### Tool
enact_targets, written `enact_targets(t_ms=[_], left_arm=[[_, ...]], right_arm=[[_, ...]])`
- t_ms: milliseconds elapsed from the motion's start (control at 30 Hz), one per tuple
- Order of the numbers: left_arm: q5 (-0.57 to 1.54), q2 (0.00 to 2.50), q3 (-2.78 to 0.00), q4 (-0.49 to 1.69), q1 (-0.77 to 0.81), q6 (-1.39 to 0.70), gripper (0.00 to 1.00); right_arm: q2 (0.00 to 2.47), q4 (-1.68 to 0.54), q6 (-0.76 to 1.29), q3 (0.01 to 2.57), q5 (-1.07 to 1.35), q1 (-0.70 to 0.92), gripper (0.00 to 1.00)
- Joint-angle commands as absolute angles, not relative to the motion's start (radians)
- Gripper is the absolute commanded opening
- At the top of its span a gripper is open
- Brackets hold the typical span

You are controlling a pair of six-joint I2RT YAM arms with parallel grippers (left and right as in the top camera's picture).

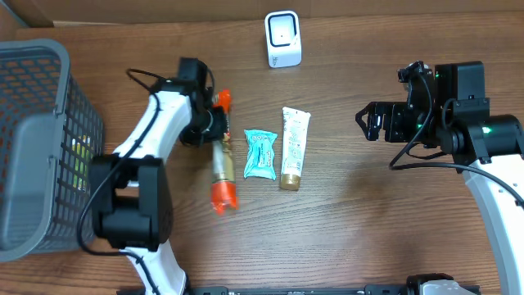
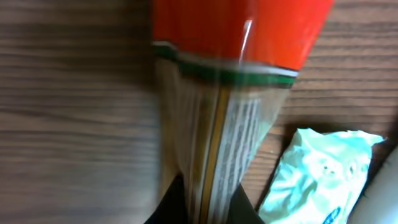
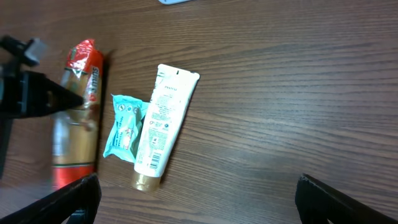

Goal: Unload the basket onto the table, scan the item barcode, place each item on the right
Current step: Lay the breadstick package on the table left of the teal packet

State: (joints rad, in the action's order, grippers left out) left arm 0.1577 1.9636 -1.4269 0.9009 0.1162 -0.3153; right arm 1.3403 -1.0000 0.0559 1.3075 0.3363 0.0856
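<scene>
A long pack (image 1: pixel 223 156) with red ends and a gold middle lies on the wooden table. My left gripper (image 1: pixel 214 123) is shut on its upper part. In the left wrist view the dark fingers (image 2: pixel 171 205) pinch the pack's (image 2: pixel 236 37) printed clear section. A white barcode scanner (image 1: pixel 283 38) stands at the back centre, apart from the pack. My right gripper (image 1: pixel 372 123) hovers open over bare table at the right, and the right wrist view shows nothing between its jaws (image 3: pixel 196 199).
A teal packet (image 1: pixel 261 154) and a white tube with a gold cap (image 1: pixel 294 147) lie side by side just right of the pack. A grey mesh basket (image 1: pixel 41 139) fills the left edge.
</scene>
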Motion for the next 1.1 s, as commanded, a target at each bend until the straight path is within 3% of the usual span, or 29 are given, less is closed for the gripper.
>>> enact_targets(t_ms=[0,33,100,200,233,300,367,533,667,900,1067], left_arm=[[0.246,1.956,-1.443,0.873,0.138,-0.348,0.11],[0.262,1.952,-1.446,0.869,0.139,-0.348,0.18],[0.289,1.948,-1.467,0.875,0.139,-0.342,0.48],[0.287,1.942,-1.558,0.957,0.137,-0.319,0.68],[0.270,1.934,-1.623,1.013,0.135,-0.310,0.84],[0.240,1.919,-1.713,1.078,0.131,-0.300,0.88],[0.196,1.880,-1.895,1.187,0.126,-0.260,1.00],[0.090,1.790,-2.173,1.345,0.077,-0.228,0.99],[-0.027,1.677,-2.294,1.399,-0.072,-0.260,0.99],[0.050,1.600,-2.270,1.461,-0.634,-0.392,1.00],[0.208,1.610,-2.028,1.348,-0.870,-0.352,1.00]], right_arm=[[1.338,-0.997,0.054,1.330,0.342,0.090,1.00],[1.338,-0.997,0.054,1.330,0.342,0.090,1.00],[1.338,-0.997,0.054,1.330,0.342,0.090,1.00],[1.338,-0.997,0.054,1.330,0.342,0.090,1.00],[1.338,-0.997,0.054,1.330,0.342,0.090,1.00],[1.338,-0.997,0.054,1.330,0.342,0.090,1.00],[1.338,-0.997,0.054,1.330,0.342,0.090,1.00],[1.338,-0.997,0.054,1.330,0.342,0.090,1.00],[1.338,-0.997,0.055,1.330,0.342,0.090,1.00],[1.338,-1.010,0.055,1.330,0.342,0.090,1.00],[1.338,-1.025,0.054,1.330,0.342,0.090,1.00]])
